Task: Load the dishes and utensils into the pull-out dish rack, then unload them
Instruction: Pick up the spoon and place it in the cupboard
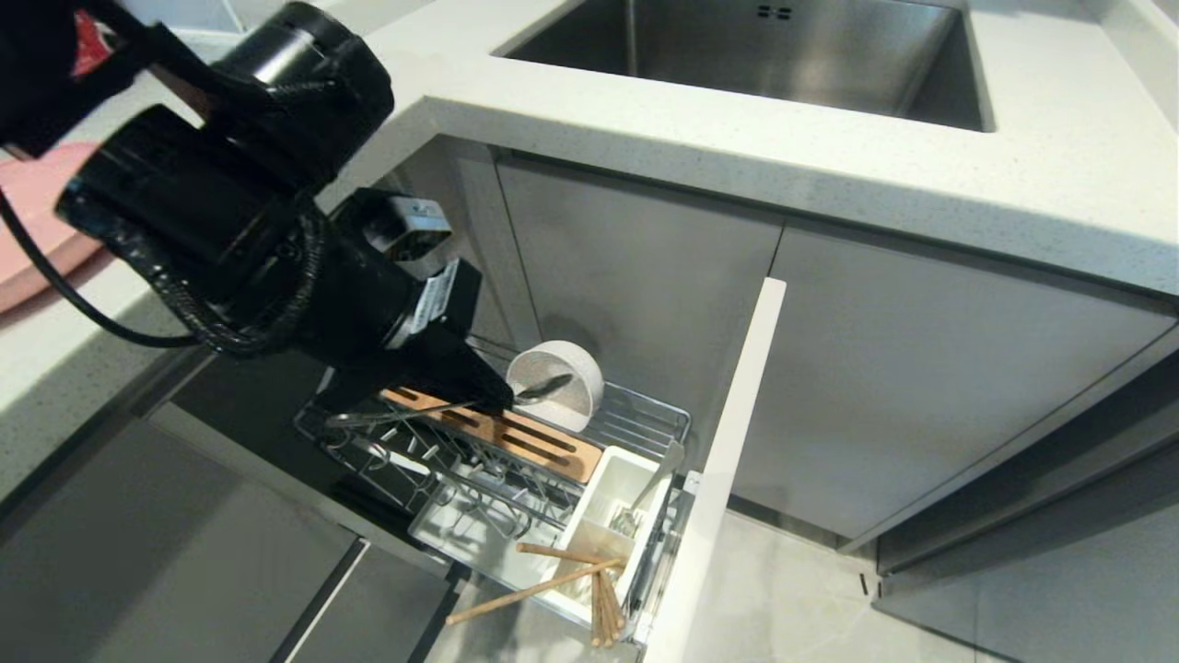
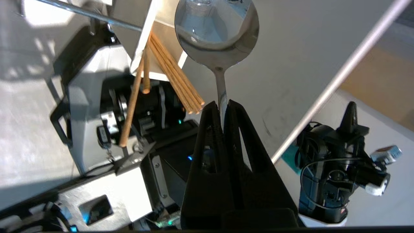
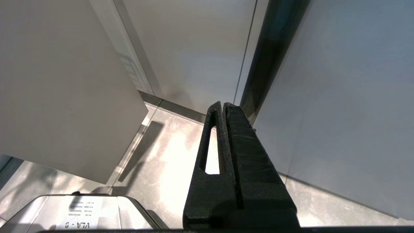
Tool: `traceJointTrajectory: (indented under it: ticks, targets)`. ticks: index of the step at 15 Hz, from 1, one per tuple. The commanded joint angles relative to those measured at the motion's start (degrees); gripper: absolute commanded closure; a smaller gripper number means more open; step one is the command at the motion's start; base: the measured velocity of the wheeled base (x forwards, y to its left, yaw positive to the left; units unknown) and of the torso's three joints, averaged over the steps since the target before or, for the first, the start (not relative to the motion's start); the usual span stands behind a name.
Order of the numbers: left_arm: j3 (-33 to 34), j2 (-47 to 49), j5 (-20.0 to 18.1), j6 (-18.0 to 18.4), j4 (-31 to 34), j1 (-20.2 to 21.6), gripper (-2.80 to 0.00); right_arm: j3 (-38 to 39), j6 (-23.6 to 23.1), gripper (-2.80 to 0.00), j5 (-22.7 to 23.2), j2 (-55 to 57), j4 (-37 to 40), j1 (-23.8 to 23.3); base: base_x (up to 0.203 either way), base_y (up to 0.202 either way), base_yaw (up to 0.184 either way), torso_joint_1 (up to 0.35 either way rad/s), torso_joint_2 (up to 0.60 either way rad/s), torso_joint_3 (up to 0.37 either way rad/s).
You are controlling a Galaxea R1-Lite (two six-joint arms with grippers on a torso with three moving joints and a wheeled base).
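Kitchen corner around the open cabinet

A steel sink (image 1: 764, 55) is set into the speckled white countertop (image 1: 1059, 175); grey cabinet doors (image 1: 921, 396) are seen below, and what may be a fork (image 1: 645, 502) is stood by bundled chopsticks (image 1: 608, 603).

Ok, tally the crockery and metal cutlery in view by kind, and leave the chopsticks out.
Bowls: 1, cream-white bowl in the dish rack
Plates: 1, pink plate on the counter
Spoons: 1, metal spoon held by the left gripper
Forks: 1, steel fork in the utensil box
Total: 4
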Motion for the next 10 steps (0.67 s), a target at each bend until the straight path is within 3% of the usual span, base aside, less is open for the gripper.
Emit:
traceJointTrajectory:
  ticks: [1,4,10]
  targets:
    - [-0.1,3.8,-0.1,-1.1,0.4,-1.4,0.0,0.0,0.0,0.0,0.0,0.0,0.0,0.0,0.0,0.0,0.0,0.0,0.0,0.0]
    - [-0.4,7.6,0.9,-3.5,0.5,-2.8,0.0,0.0,0.0,0.0,0.0,0.0,0.0,0.0,0.0,0.0,0.0,0.0,0.0,0.0]
    - [-0.8,14.1,0.8,-3.9,2.2,-5.4,0.0,0.0,0.0,0.0,0.0,0.0,0.1,0.0,0.0,0.0,0.0,0.0,0.0,0.0]
